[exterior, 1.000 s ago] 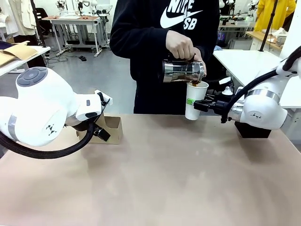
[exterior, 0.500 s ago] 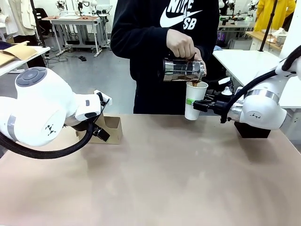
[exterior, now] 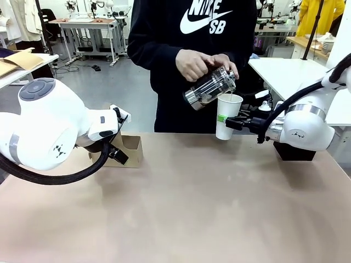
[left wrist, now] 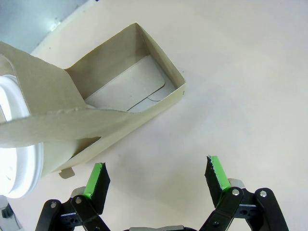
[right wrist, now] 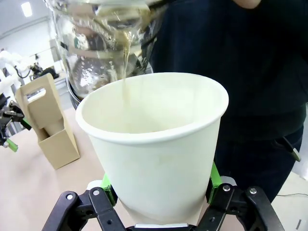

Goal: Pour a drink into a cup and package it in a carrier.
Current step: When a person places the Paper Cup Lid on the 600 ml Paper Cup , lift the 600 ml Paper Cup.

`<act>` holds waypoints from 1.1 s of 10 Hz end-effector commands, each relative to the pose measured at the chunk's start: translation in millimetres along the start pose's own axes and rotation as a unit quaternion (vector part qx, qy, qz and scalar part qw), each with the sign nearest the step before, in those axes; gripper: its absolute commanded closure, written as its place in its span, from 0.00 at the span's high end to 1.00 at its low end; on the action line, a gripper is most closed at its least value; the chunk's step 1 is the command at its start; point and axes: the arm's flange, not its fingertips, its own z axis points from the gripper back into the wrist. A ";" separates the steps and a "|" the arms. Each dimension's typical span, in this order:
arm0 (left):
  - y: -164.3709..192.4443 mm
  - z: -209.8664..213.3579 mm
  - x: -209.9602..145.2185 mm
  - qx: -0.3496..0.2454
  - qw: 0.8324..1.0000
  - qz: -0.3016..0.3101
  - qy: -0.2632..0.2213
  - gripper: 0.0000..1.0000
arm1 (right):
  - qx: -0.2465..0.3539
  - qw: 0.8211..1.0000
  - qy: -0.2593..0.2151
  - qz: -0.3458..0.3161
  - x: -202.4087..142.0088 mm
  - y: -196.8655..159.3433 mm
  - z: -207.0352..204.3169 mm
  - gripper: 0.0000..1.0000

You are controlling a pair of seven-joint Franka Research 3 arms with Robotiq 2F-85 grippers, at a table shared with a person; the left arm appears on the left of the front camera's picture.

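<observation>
Far left, the left gripper (exterior: 115, 152) is hanging over the table with its fingers spread wide and nothing between them. From its wrist cam, the gripper (left wrist: 156, 166) sits just beside the carrier (left wrist: 144, 115), not touching it as far as I can see. The carrier (exterior: 131, 149) stands on the table's far left side, well apart from the cup. There's something round and white past its handle, can't tell what.

In the middle, the person's hand (exterior: 192, 63) has the jug (exterior: 211, 86) tipped steeply, spout right over the cup (exterior: 227, 115). Up close, a thin trickle of drink (right wrist: 126, 79) runs from the jug (right wrist: 96, 48) into the cup (right wrist: 154, 144). The jug looks nearly drained.

The right gripper (exterior: 227, 121) comes in from the right and is clamped on the cup's lower half, holding it upright at the table's far edge. On its own cam the gripper (right wrist: 161, 187) has a green pad pressed on each side.
</observation>
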 end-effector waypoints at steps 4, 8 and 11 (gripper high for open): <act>0.7 0.2 -0.3 -0.001 1.000 0.001 0.000 1.00 | -0.004 1.000 -0.006 -0.003 3.7 2.6 -0.8 0.80; 0.7 0.2 -0.3 -0.001 1.000 0.001 0.000 1.00 | -0.004 1.000 -0.006 -0.003 3.7 2.6 -0.8 0.80; 0.7 0.2 -0.3 -0.001 1.000 0.001 0.000 1.00 | -0.004 1.000 -0.006 -0.003 3.7 2.6 -0.8 0.80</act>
